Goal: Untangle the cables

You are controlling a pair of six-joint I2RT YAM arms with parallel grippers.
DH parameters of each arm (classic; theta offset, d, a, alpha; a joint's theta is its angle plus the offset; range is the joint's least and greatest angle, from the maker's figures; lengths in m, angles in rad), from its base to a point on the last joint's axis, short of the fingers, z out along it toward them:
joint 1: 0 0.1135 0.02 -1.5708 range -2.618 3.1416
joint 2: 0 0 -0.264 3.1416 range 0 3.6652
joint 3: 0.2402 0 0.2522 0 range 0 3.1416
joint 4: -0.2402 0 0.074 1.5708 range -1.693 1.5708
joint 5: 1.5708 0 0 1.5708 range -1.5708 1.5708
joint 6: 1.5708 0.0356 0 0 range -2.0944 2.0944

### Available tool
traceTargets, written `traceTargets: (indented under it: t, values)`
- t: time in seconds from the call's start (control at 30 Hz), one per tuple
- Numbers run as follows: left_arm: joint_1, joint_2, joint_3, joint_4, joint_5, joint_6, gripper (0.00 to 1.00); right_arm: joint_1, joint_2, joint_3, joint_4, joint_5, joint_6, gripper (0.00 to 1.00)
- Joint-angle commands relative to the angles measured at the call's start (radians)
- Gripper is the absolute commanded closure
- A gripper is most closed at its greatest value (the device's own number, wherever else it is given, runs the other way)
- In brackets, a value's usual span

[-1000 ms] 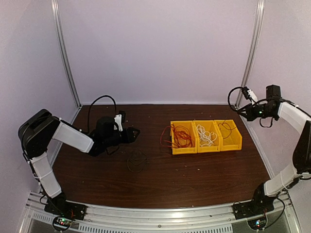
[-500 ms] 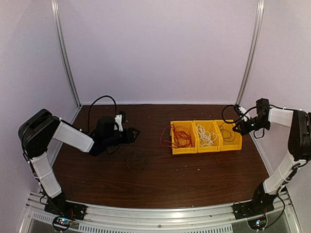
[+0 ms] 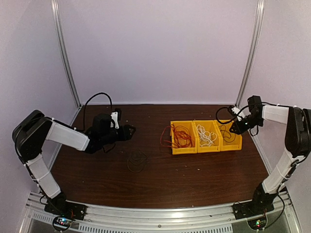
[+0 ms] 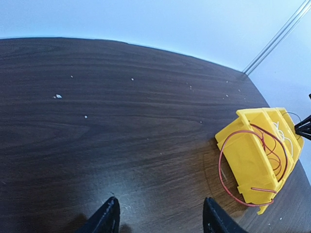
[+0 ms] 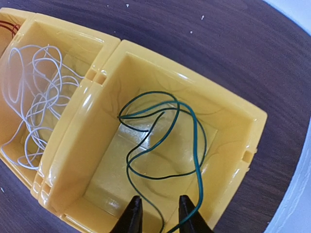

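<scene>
Top external view had my left gripper (image 3: pixel 130 131) low over the left part of the dark wooden table (image 3: pixel 194 184), well apart from the row of three yellow bins (image 3: pixel 209 149) on the right. From the left wrist view its fingers (image 4: pixel 111 219) were spread wide, with only bare wood between them. The red cable (image 3: pixel 180 136) lay in the bin at the left end of the row, and some of its loops hung over that bin's outer wall onto the table. The white cable (image 3: pixel 206 137) sat in loose coils in the middle bin. My right gripper (image 5: pixel 159 216) reached down into the bin at the right end, where the dark cable (image 5: pixel 196 141) lay in a few open loops on the floor. The jaws stood a little apart there; one strand ran up between them, and I could see nothing pinching it. A loose dark loop (image 3: pixel 137 160) lay by itself on the table, between my left gripper and the bins.
</scene>
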Motion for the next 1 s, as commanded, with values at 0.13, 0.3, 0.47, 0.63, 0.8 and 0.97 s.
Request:
traceTargets:
  t: [0.13,0.3,0.47,0.63,0.8,0.97]
  values:
    - [0.029,-0.093,-0.028,-0.031,-0.029,0.043,0.4,0.099,-0.146,0.14,-0.159,0.207,-0.028,0.55]
    - [0.03,-0.114,-0.056,-0.037,-0.063,0.04,0.39,0.311,-0.131,0.2,-0.2,0.369,-0.032,0.5]
    - [0.033,-0.147,-0.089,-0.043,-0.084,0.037,0.39,0.49,-0.052,0.302,-0.192,0.253,0.001,0.52]
    - [0.042,-0.196,-0.125,-0.078,-0.116,0.014,0.37,0.624,0.091,0.439,-0.176,-0.021,0.049,0.57]
    - [0.061,-0.245,-0.167,-0.116,-0.154,-0.005,0.36,0.76,0.229,0.548,-0.178,-0.112,0.028,0.59]
    - [0.079,-0.281,-0.216,-0.121,-0.157,-0.025,0.36,0.882,0.353,0.611,-0.281,-0.15,-0.141,0.56]
